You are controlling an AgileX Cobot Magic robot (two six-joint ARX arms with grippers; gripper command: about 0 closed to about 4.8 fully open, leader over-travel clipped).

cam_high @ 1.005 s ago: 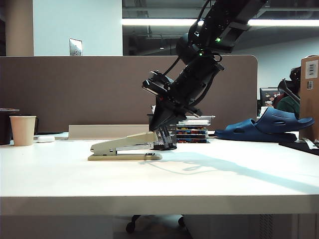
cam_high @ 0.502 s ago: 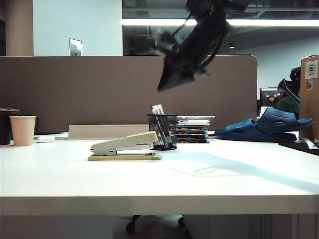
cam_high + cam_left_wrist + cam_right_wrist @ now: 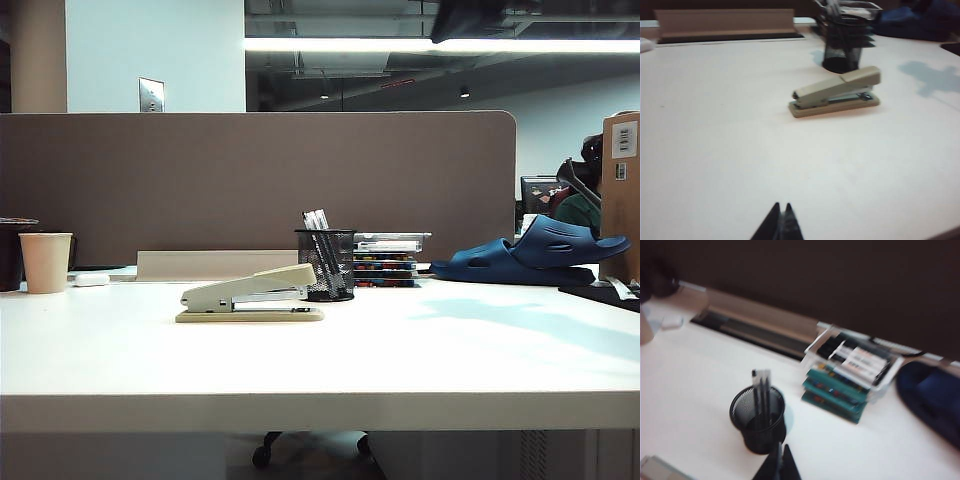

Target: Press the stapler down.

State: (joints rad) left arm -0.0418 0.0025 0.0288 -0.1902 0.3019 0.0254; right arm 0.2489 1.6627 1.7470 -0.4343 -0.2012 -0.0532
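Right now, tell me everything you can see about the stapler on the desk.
The stapler is long and beige-grey, with a flat tan base, a silver metal magazine and an angled top arm standing raised at the end nearest the black mesh pen cup. It rests flat on the white table, just in front of that cup. Nothing touches it; neither gripper is near it.

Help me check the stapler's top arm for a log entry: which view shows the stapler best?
The exterior view: the stapler sits side-on and sharp, top arm angled up, nothing touching it. The left wrist view shows it whole but softer, beyond the shut left gripper. The right wrist view catches only a blurred corner near the shut right gripper.
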